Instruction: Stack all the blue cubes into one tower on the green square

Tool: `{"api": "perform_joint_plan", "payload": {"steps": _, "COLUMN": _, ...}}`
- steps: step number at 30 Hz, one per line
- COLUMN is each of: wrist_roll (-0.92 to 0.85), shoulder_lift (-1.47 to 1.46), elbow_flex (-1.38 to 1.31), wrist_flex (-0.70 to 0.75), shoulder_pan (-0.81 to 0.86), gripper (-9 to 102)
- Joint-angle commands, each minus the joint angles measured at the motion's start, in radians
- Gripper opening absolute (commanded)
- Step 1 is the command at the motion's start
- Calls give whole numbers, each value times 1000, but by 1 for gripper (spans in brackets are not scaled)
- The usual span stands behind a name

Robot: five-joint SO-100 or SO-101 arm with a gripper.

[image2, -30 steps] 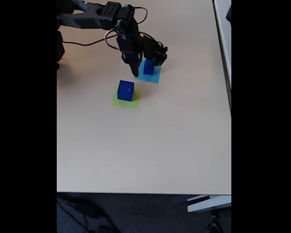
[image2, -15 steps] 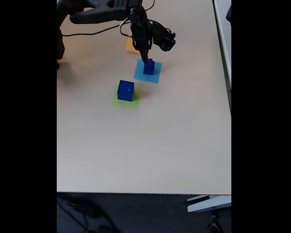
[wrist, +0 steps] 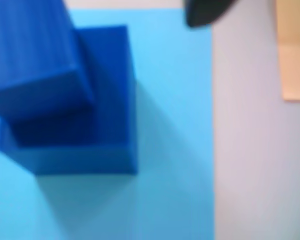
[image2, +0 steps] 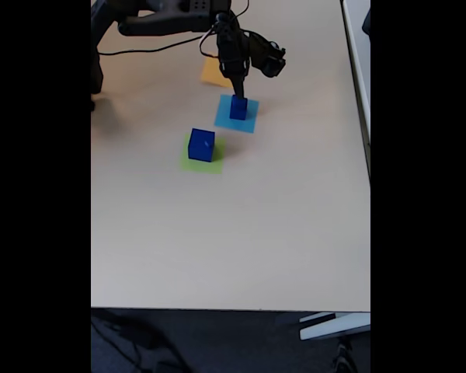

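Up close, the wrist view shows two stacked dark-blue cubes (wrist: 65, 95) on the light-blue square (wrist: 175, 125), the smaller one tilted on top. The fixed view adds the largest cube (image2: 201, 144) on the green square (image2: 194, 164), well apart from the tool (image2: 238, 92) on the tabletop (image2: 233, 233). Whether the tool is clenched cannot be told.

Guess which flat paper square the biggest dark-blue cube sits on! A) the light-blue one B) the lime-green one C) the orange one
B: in the fixed view the biggest dark-blue cube sits on the lime-green paper square, away from the light-blue square under the gripper.
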Motion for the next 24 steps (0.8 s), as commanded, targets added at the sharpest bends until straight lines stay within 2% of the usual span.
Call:
{"api": "perform_joint_plan", "payload": {"steps": 1, "wrist_roll": -6, "shoulder_lift": 54, "elbow_flex": 18, "wrist_flex": -44, "shoulder_pan": 15, "gripper": 25}}
{"api": "perform_joint_plan", "payload": {"steps": 5, "wrist_roll": -11, "shoulder_lift": 78, "elbow_flex": 106, "wrist_flex": -123, "shoulder_pan": 23, "gripper": 25}}
{"api": "perform_joint_plan", "payload": {"steps": 12, "wrist_roll": -23, "shoulder_lift": 80, "elbow_flex": 118, "wrist_flex": -137, "shoulder_pan": 32, "gripper": 25}}
{"api": "perform_joint_plan", "payload": {"steps": 21, "wrist_roll": -12, "shoulder_lift": 81, "elbow_flex": 123, "wrist_flex": -137, "shoulder_pan": 35, "gripper": 16}}
{"api": "perform_joint_plan", "payload": {"steps": 24, "wrist_roll": 0, "shoulder_lift": 81, "elbow_flex": 129, "wrist_flex": -135, "shoulder_pan": 35, "gripper": 10}}
